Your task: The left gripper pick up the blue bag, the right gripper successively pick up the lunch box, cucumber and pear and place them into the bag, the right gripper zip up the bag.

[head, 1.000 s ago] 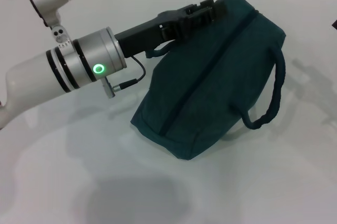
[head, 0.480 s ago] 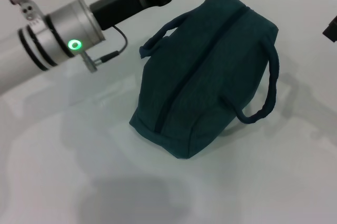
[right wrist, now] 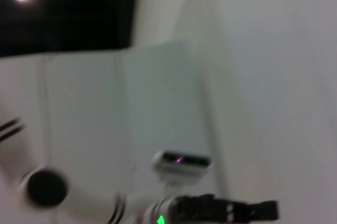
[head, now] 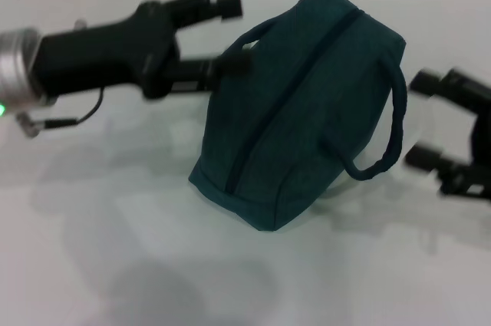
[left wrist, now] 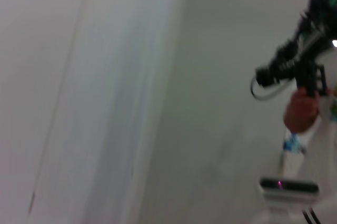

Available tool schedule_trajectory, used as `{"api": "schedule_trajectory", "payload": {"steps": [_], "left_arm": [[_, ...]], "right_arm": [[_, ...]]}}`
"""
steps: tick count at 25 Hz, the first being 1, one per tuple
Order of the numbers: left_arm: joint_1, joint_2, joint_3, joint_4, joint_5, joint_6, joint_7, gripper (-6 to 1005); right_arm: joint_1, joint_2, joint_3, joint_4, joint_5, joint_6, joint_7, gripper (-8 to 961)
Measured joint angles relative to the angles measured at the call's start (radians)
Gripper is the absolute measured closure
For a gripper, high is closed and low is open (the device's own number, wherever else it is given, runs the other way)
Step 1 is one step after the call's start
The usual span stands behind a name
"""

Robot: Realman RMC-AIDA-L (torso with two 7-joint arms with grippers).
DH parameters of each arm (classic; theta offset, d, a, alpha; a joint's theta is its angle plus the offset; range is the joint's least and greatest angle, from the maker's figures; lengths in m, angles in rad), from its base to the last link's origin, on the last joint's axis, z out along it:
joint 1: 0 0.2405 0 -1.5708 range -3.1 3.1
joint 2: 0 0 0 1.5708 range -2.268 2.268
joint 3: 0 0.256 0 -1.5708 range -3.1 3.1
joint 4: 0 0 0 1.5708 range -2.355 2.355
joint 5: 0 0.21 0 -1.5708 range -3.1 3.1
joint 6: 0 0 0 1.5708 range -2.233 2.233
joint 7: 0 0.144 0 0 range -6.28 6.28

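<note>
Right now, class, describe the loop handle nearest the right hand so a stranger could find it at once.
Start at the blue bag in the middle of the white table. On its side facing the right hand, a dark teal handle arcs outward, free and untouched. The other handle lies beside the left hand.

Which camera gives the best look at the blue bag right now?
The head view: the blue bag lies whole on the white table, zipped, between the left gripper and right gripper. Neither wrist view shows the bag at all.
</note>
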State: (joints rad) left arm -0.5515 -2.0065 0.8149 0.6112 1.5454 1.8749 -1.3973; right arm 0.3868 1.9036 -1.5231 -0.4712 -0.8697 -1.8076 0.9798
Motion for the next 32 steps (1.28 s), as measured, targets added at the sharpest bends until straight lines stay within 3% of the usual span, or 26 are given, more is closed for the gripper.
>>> {"api": "schedule_trajectory", "payload": {"steps": [3, 9, 12, 18, 32], "left_arm": [[0.055, 0.001, 0.008, 0.036, 0.049, 0.031, 0.040, 112], [0.157, -0.005, 0.015, 0.059, 0.102, 0.038, 0.118, 112], [0.188, -0.005, 0.035, 0.058, 0.123, 0.047, 0.142, 111], [0.227, -0.016, 0.086, 0.046, 0.145, 0.053, 0.198, 111], [0.277, -0.023, 0.089, 0.027, 0.233, 0.064, 0.209, 111]], "right_arm": [[0.002, 0.018, 0.000, -0.052, -0.086, 0.027, -0.003, 141], [0.008, 0.085, 0.002, -0.130, -0.316, 0.120, -0.004, 92], [0.014, 0.105, -0.012, -0.128, -0.368, 0.161, -0.004, 92], [0.015, 0.107, -0.034, -0.112, -0.373, 0.195, -0.006, 92], [0.018, 0.109, -0.032, -0.102, -0.371, 0.215, -0.007, 92]]}}
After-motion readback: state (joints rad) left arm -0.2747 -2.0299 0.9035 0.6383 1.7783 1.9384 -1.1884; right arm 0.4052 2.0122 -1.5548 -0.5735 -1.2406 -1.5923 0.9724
